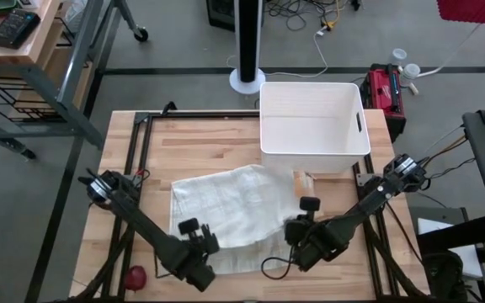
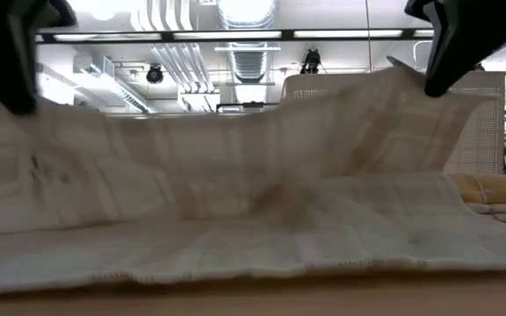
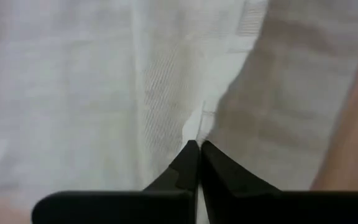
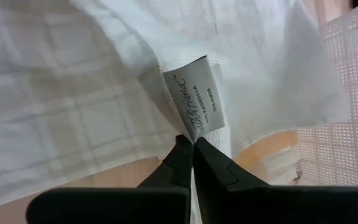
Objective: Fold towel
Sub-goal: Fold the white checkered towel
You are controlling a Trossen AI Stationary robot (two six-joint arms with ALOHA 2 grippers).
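Our wooden bench stands on a grey floor, with a white bin at its far side and a small red object near the front left corner. The towel lies spread across the middle of the bench, pale with a faint check pattern, its far right corner close to the bin.

We see our left hand at the towel's near left corner. In the left wrist view its fingers are pressed together on a fold of the cloth (the hem runs right into the tips).

Our right hand sits at the towel's near right edge. In the right wrist view its fingers are pinched shut on the cloth just below a white care label sewn into the hem.

From the low view we see the towel raised at both ends, hanging in a shallow sag between the two dark hands, while its lower part still lies on the bench. A folded beige cloth rests at the right, beside the bin's perforated wall.
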